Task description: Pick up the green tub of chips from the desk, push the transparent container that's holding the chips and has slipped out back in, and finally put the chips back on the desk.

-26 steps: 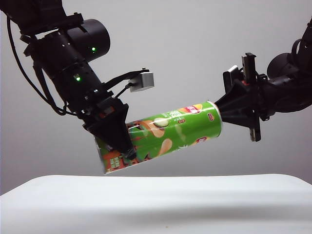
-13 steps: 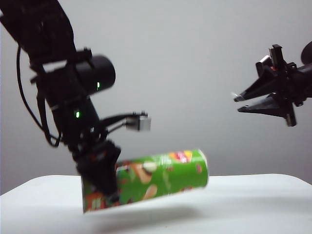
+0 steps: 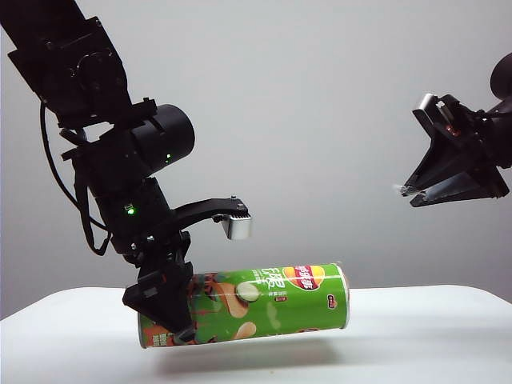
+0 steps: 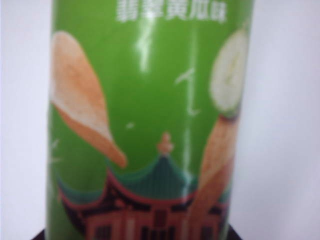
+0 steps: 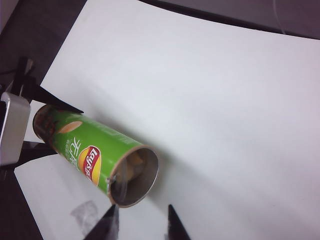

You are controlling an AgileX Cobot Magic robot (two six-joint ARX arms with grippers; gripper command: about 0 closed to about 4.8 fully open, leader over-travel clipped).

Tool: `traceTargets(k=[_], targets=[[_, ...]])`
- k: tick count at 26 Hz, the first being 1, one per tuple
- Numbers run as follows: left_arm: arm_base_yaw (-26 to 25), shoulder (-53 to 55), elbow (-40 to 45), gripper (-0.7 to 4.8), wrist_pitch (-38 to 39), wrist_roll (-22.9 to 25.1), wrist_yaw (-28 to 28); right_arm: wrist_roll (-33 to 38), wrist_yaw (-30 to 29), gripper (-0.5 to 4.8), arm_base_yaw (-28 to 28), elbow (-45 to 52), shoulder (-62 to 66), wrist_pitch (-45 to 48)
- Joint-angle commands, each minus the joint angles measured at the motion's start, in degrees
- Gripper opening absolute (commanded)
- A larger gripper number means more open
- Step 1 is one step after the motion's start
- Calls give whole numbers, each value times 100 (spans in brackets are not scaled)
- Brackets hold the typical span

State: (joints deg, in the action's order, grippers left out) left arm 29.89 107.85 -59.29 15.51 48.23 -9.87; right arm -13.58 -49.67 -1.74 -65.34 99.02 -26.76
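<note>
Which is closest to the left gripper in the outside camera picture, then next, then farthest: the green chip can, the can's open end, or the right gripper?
1. green tub of chips: held in the left gripper, low left.
2. Its open end: low, right of the middle.
3. right gripper: open, high right.

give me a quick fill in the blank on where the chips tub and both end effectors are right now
1. The green tub of chips is gripped near its closed end by the ____ end effector.
2. The tub hangs just above the ____, nearly level.
3. The right end effector, raised at the right of the exterior view, holds ____.
4. The tub's open end faces the ____ end effector.

Missing words: left; desk; nothing; right
</note>
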Motion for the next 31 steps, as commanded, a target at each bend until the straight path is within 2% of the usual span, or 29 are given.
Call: traceTargets(k=[1, 3, 19, 21, 23, 25, 28, 31], targets=[[4, 7, -20, 290, -76, 330, -72, -37, -46, 122, 31, -15, -26, 4], [-7, 76, -24, 290, -129, 455, -63, -37, -52, 122, 57, -15, -26, 0], [-205, 332, -24, 292, -31, 365, -278, -31, -219, 122, 68, -15, -26, -37], [-205, 332, -26, 326, -20, 363, -282, -28, -313, 122, 68, -15, -26, -44], [-201, 332, -33, 408, -68, 236, -210, -17, -319, 124, 68, -15, -26, -39], [-192, 330, -72, 479, -129, -131, 28, 15, -313, 139, 68, -15, -26, -48], [-192, 295, -234, 479, -52, -568, 240, 20, -271, 140, 68, -15, -26, -79], [-155, 87, -527, 479, 313, -964, 221, 7, -205, 135, 87, -15, -28, -208]])
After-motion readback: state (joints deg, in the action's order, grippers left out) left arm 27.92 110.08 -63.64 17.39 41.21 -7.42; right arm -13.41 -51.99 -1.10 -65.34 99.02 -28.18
